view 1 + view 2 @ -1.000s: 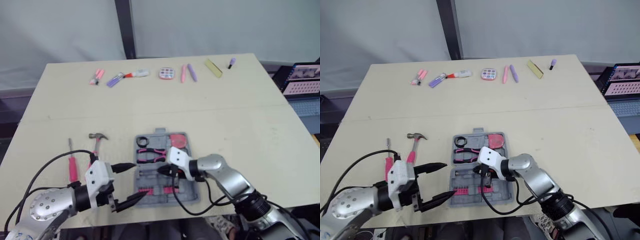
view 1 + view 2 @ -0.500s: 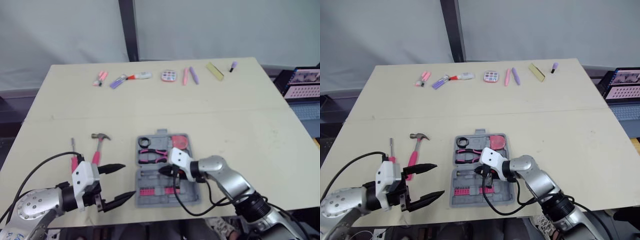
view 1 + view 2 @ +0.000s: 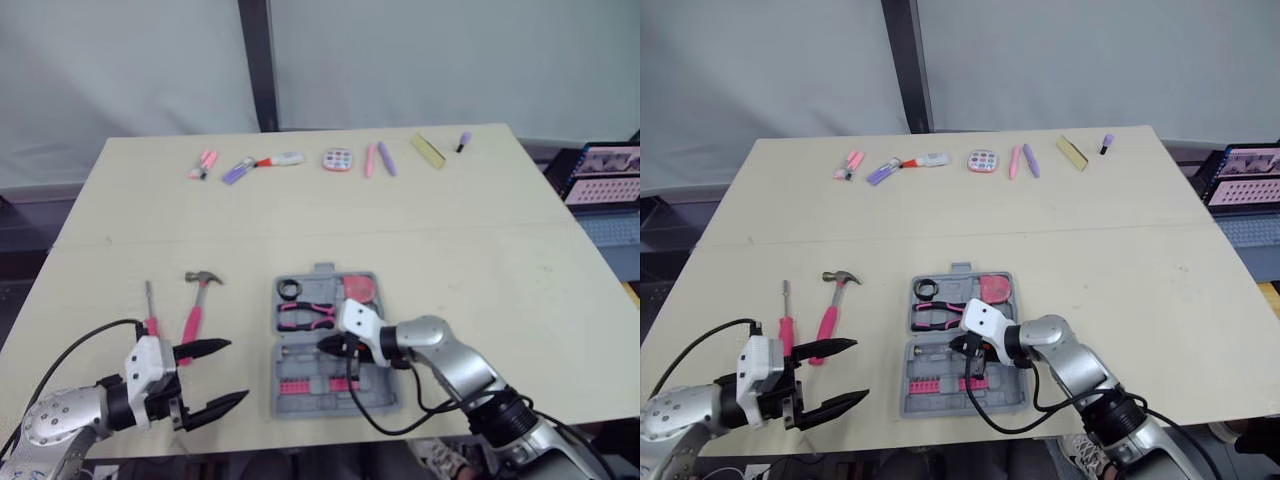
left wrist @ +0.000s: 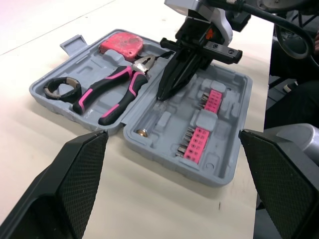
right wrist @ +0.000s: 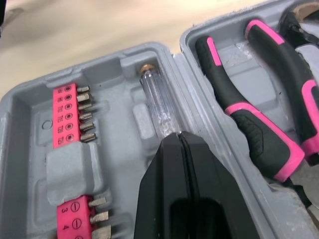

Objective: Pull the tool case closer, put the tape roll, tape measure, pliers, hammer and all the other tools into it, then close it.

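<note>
Your left gripper [image 3: 236, 370] wide open, holding nothing, right gripper [image 5: 180, 137] pinched shut with nothing in it, tips at the clear driver [image 5: 158, 107] in the open tool case [image 4: 164, 159], hammer [image 3: 195, 310] lying outside it.

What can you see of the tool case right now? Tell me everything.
The tool case is grey moulded plastic, lying open and flat on the table near its front edge. The far half holds a black tape roll, pink-handled pliers and a pink tape measure; the near half holds pink bit strips and a clear-handled driver. The right gripper, fingers shut, points down at that driver beside the hinge.
</note>
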